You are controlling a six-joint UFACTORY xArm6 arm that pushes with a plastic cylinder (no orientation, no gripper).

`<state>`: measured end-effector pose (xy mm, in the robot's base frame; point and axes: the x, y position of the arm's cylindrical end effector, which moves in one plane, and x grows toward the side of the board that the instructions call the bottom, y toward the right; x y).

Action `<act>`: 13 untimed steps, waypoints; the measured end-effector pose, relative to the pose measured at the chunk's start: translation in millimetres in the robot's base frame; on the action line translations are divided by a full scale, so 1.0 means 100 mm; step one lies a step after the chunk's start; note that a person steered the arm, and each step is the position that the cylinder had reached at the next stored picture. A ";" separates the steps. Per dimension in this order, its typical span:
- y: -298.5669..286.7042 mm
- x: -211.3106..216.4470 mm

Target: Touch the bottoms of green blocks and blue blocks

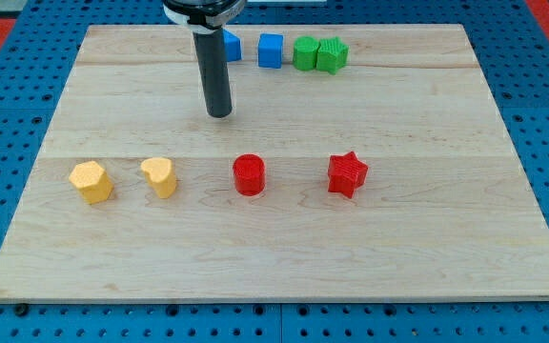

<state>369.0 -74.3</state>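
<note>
Two blue blocks sit near the view's top: one (232,45) partly hidden behind the rod, and a blue cube (271,50) to its right. Two green blocks stand touching each other right of them: a rounded one (304,52) and a ridged one (333,55). My tip (219,113) rests on the board below the left blue block, a short way toward the view's bottom from the row, touching no block.
A row across the middle of the wooden board (446,238): a yellow hexagonal block (91,182), a yellow heart-like block (160,176), a red cylinder (250,175) and a red star (347,174). Blue pegboard surrounds the board.
</note>
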 end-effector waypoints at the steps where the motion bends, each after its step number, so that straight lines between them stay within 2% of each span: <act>1: 0.00 0.00; 2: 0.46 -0.01; 4: 0.89 -0.72; 7: 1.65 -0.79; 13: 1.45 -0.92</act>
<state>277.0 70.5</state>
